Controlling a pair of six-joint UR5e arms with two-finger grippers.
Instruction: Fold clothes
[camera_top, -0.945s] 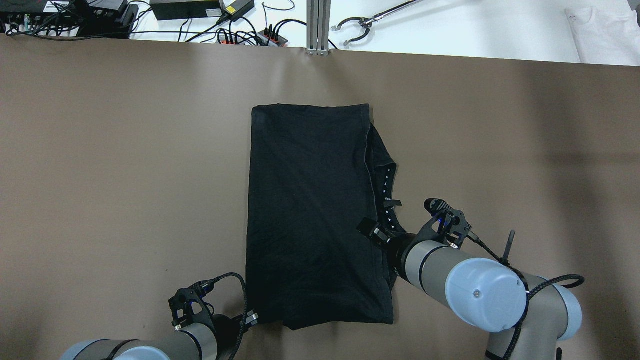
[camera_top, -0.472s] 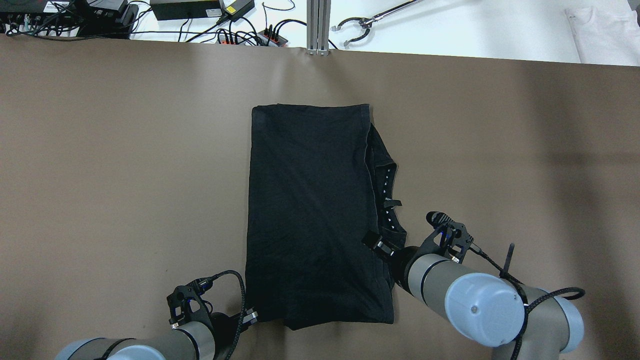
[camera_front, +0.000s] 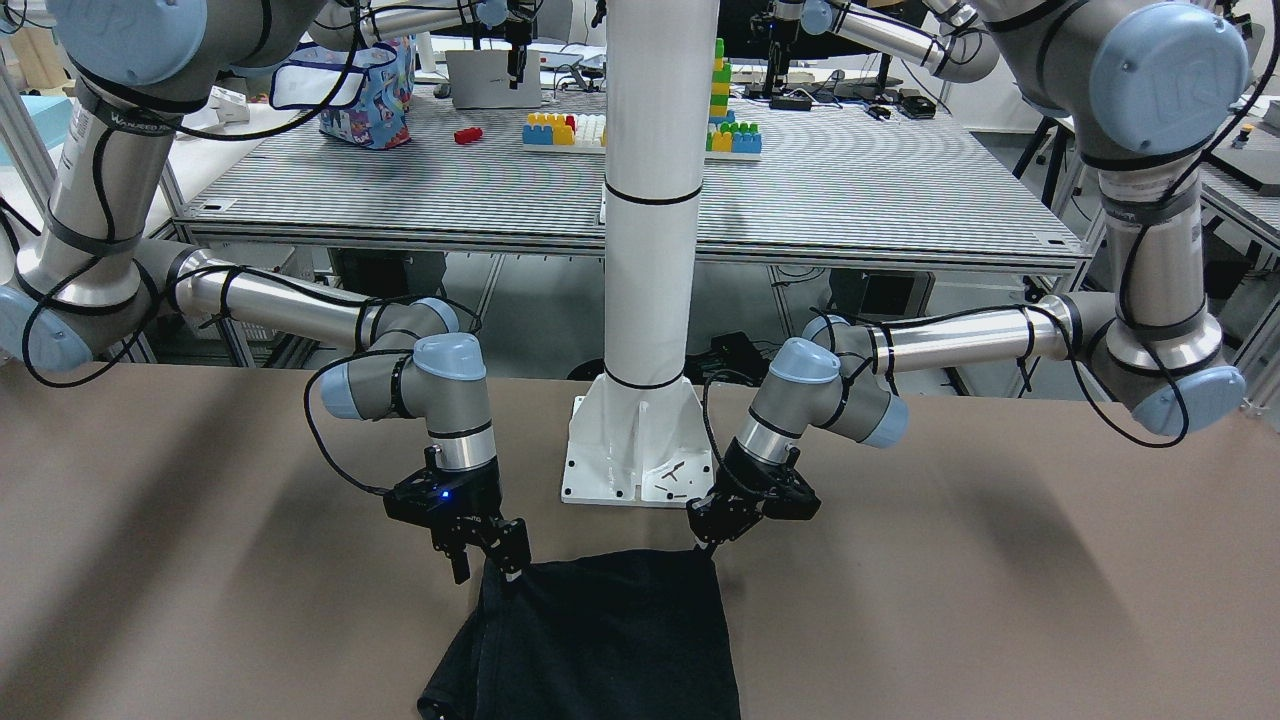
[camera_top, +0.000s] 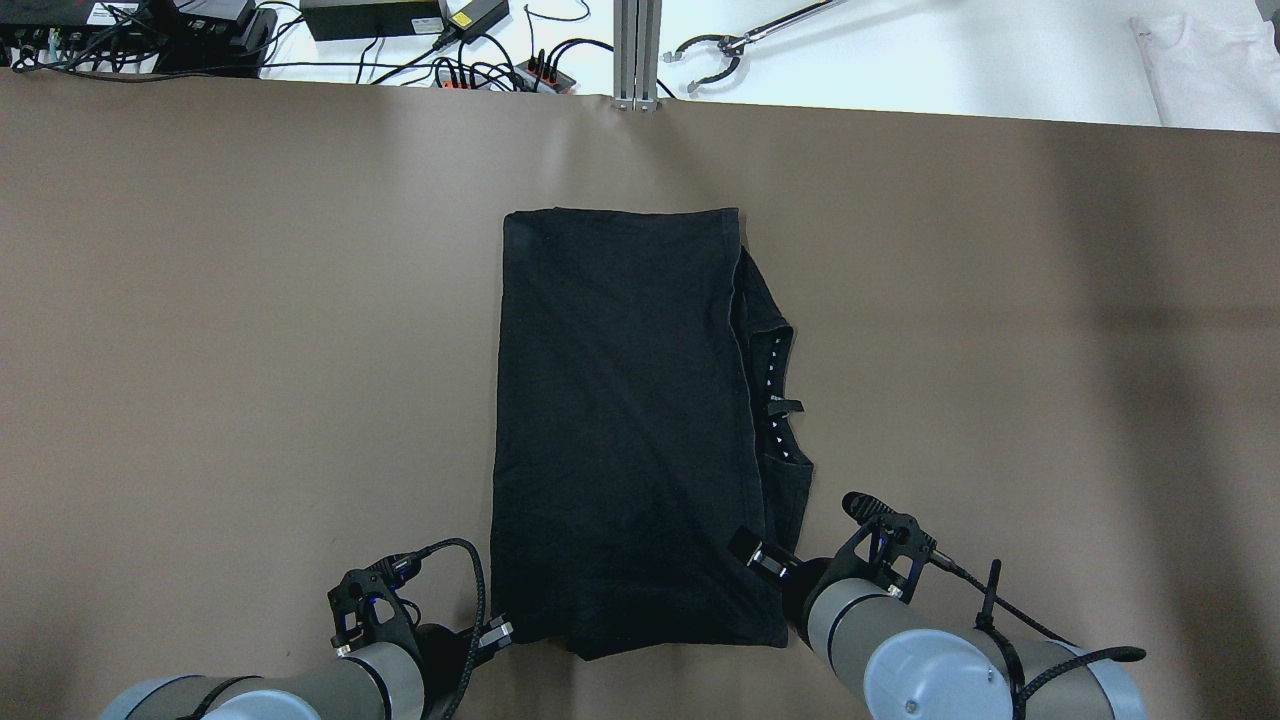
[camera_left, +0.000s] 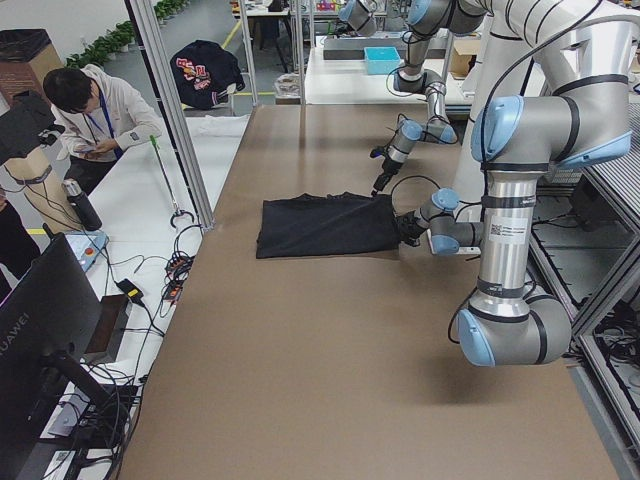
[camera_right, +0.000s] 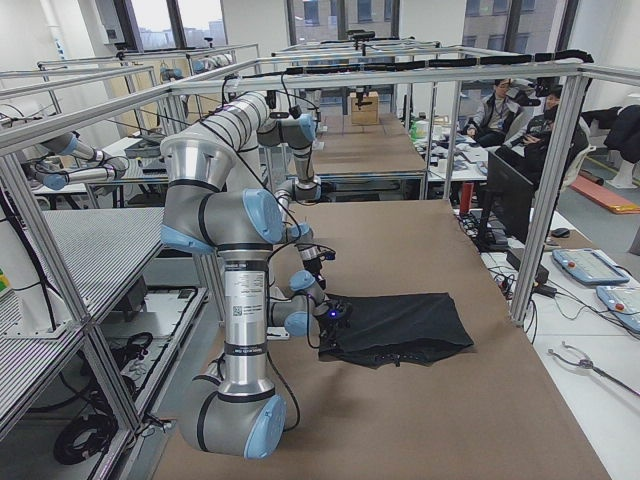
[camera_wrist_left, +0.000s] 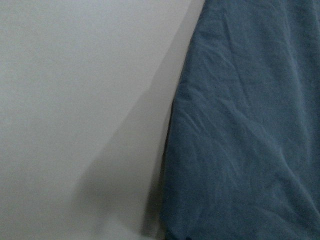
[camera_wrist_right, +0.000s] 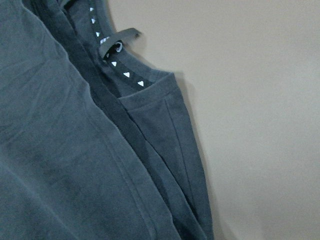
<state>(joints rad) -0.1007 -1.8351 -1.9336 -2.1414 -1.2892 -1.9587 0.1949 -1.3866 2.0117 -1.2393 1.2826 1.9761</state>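
Two pincers stand at the near hem of the soft black fabric garment (camera_top: 620, 420), one at each corner.

Right pincer (camera_front: 485, 555): in the front-facing view we see its fingers spread apart about the near right corner, with nothing clamped. Over the last second it has drawn back along the garment's right edge, from beside the neckline to this corner.

Left pincer (camera_front: 708, 535): it has kept to the near left corner, its tip touching the hem. Its jaws are together on the hem.

We judge that the pair is now lined up to hold both near corners and carry them toward the far hem, making a crosswise fold. The right grasp is not made yet.

Garment: it lies flat on the brown matte surface (camera_top: 250, 350), about midway across it, already narrowed to a long rectangle. Along its right edge an under-layer juts out, showing the neck band with small white triangles (camera_wrist_right: 117, 67) and a grey hanging loop (camera_wrist_right: 125, 36).

Hidden: both wrist views show only fabric and surface, no fingers. Overhead, the fingers show past the wrists. The front-facing view cuts the garment off at its lower edge, so we see the far hem only overhead and from the sides.
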